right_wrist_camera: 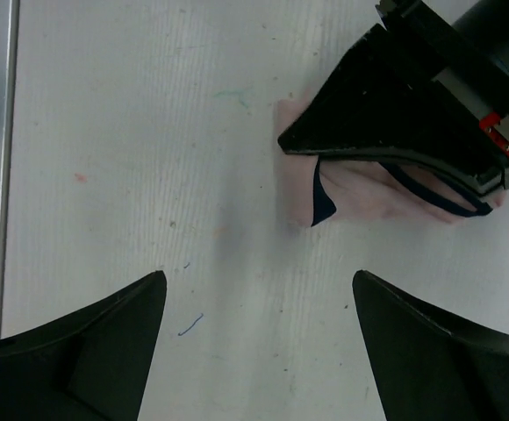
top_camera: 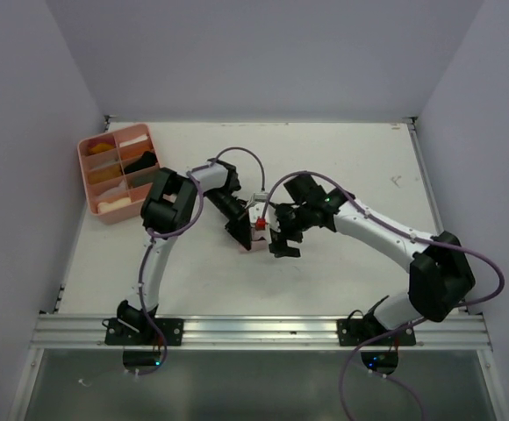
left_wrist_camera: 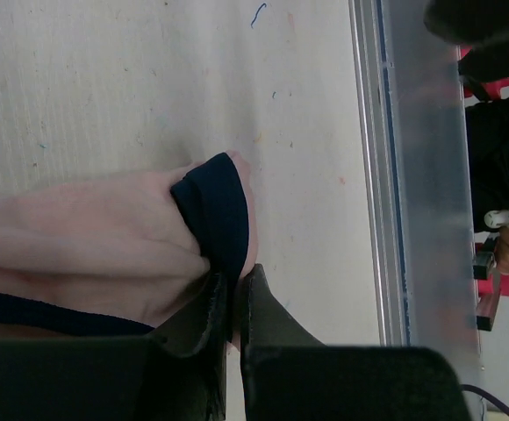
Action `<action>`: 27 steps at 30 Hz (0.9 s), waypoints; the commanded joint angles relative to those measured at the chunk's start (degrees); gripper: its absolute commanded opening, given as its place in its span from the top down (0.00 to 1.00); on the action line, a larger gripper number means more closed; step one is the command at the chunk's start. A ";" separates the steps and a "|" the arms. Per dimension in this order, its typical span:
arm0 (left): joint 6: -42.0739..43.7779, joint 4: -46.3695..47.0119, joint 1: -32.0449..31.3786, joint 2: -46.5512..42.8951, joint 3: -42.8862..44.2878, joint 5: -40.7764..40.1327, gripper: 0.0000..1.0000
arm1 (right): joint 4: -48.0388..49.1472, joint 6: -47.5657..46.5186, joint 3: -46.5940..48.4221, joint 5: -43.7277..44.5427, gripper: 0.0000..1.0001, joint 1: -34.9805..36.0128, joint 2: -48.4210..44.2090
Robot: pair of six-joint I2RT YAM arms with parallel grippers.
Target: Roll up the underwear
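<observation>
A pale pink underwear [left_wrist_camera: 88, 237] with thin dark edging [left_wrist_camera: 215, 206] lies bunched on the white table. My left gripper [left_wrist_camera: 235, 285] is shut on its edge, and cloth shows pinched between the two fingers [left_wrist_camera: 268, 320]. From above, the underwear [top_camera: 260, 235] is a small pink patch at mid-table between both grippers. My right gripper [right_wrist_camera: 259, 279] hovers open over bare table just short of the underwear [right_wrist_camera: 369, 197], touching nothing. The left gripper [right_wrist_camera: 395, 105] covers the cloth's upper part in the right wrist view.
A pink compartment tray [top_camera: 89, 180] stands at the far left of the table, holding several small bundles, yellow, cream and dark. A metal rail [left_wrist_camera: 382, 175] runs along the table's edge. Both arms reach in over mid-table.
</observation>
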 commanded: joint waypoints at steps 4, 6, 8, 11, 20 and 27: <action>3.03 5.66 -0.37 3.89 -1.75 -11.00 1.00 | 9.92 -8.29 -1.31 3.23 0.21 4.62 4.67; 2.76 6.71 -0.37 3.27 -2.98 -11.52 1.00 | 12.48 -8.29 -1.92 4.45 0.25 5.24 5.73; 2.67 6.72 -0.28 3.27 -3.07 -11.52 1.00 | 14.68 -8.99 -2.10 5.07 0.28 6.38 7.66; 2.76 6.54 -0.28 3.45 -2.81 -11.61 1.00 | 17.67 -9.09 -2.71 6.39 0.35 8.05 9.51; 2.85 6.54 -0.37 3.36 -2.89 -11.61 1.00 | 28.22 -5.57 -5.79 6.30 0.42 8.41 13.73; 2.49 7.68 -0.28 2.57 -3.95 -11.70 1.00 | 31.65 -4.78 -7.98 6.74 0.55 8.49 16.02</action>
